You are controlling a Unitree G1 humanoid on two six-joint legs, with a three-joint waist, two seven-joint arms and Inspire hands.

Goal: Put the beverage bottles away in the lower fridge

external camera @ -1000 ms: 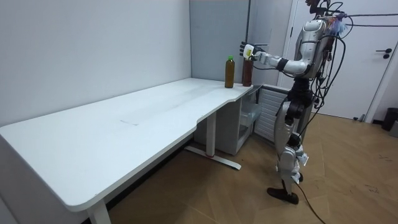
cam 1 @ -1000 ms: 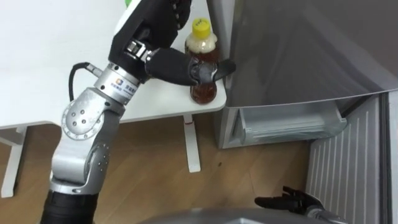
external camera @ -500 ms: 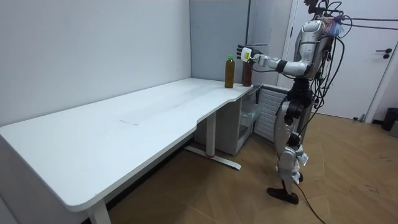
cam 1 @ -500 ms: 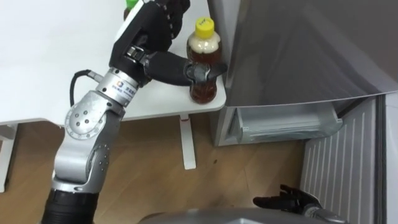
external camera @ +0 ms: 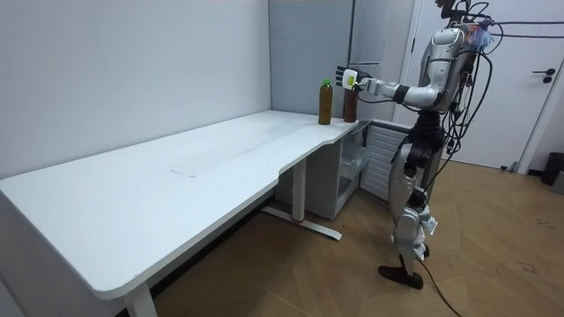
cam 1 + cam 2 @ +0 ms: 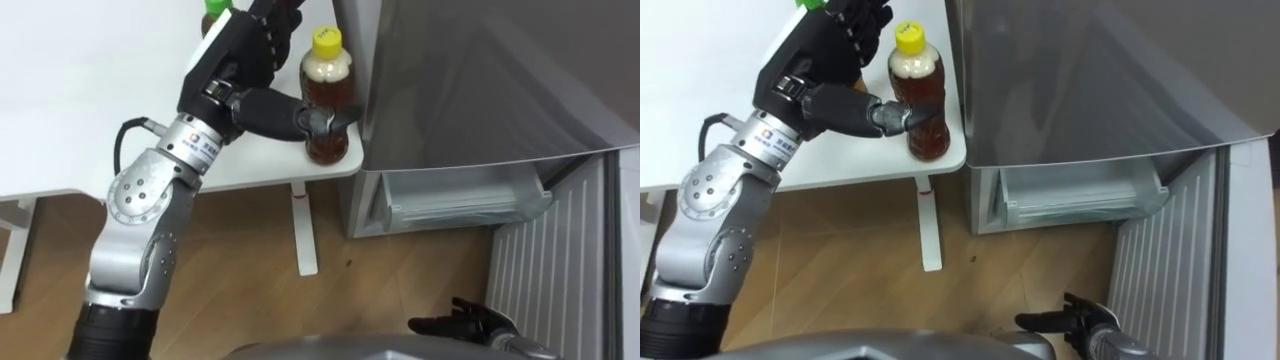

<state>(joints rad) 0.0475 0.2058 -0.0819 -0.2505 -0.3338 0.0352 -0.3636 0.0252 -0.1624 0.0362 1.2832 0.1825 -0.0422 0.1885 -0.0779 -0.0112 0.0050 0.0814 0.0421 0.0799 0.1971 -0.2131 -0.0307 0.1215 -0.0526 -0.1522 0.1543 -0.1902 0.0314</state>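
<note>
Robot standing at the corner of a long white desk [image 6: 80,90], beside a grey fridge [image 6: 480,80]. A brown drink bottle [image 6: 327,85] with a yellow cap stood upright on the very corner of the desk, just beside the fridge wall. The robot's left hand [image 6: 235,60] reached in at the bottle: its thumb lay across the bottle's front, while its fingers were spread apart behind and beside the bottle, not closed around it. A second bottle with a green cap [image 5: 325,101] stood on the desk just past the first. Below the closed upper part, the lower fridge door [image 6: 560,270] stood open, showing a clear shelf [image 6: 455,195] inside. The right hand [image 6: 465,322] hung low near the open door, fingers relaxed and holding nothing.
</note>
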